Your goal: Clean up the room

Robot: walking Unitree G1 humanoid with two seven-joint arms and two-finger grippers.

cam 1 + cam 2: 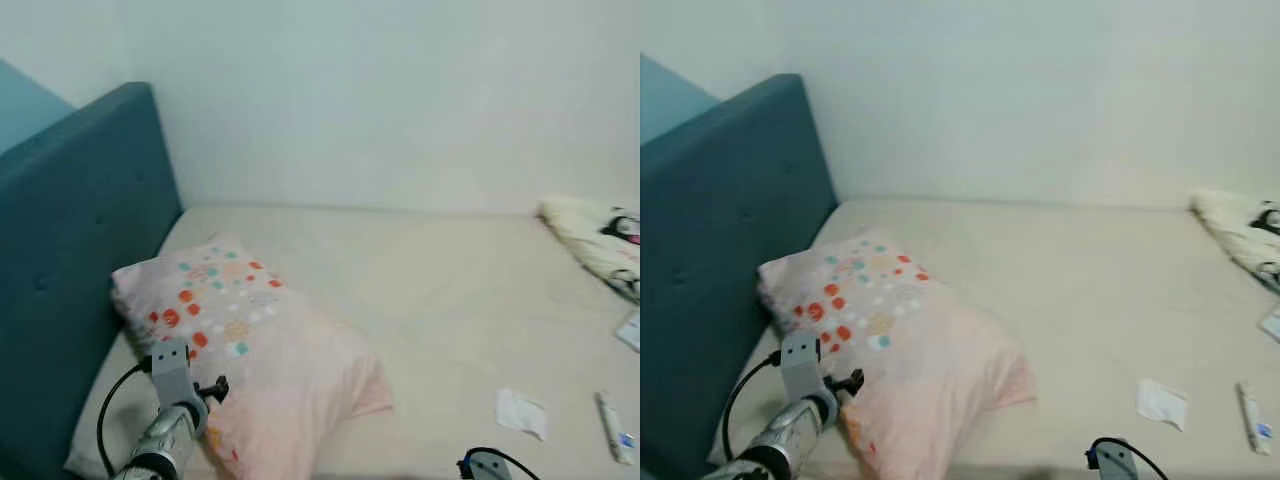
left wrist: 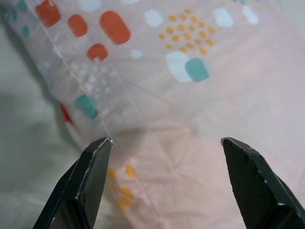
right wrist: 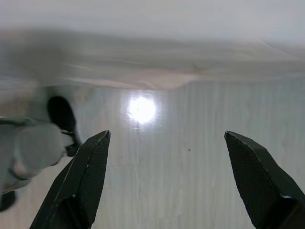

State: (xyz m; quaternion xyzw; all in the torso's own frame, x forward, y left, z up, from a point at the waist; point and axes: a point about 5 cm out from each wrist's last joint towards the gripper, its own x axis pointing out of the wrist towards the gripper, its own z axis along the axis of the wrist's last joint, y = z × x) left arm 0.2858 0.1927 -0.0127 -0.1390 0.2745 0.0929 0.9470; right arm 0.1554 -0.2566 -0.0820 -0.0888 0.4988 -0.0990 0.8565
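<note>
Lower left of the frame: the left gripper [image 2: 164, 183] hovers with its black fingers spread wide, empty, over the pale pink pillow with orange and teal dots [image 1: 262, 350], which lies on the cream bed [image 1: 440, 290] beside the teal padded headboard [image 1: 70, 250]. The right gripper [image 3: 167, 183] gapes wide, empty.

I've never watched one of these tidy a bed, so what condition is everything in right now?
pillow: lying askew beside the headboard.
left pincer: open, over the pillow.
right pincer: open, low, moving.
paper scrap: loose on the mattress.
small tube: lying flat.
</note>
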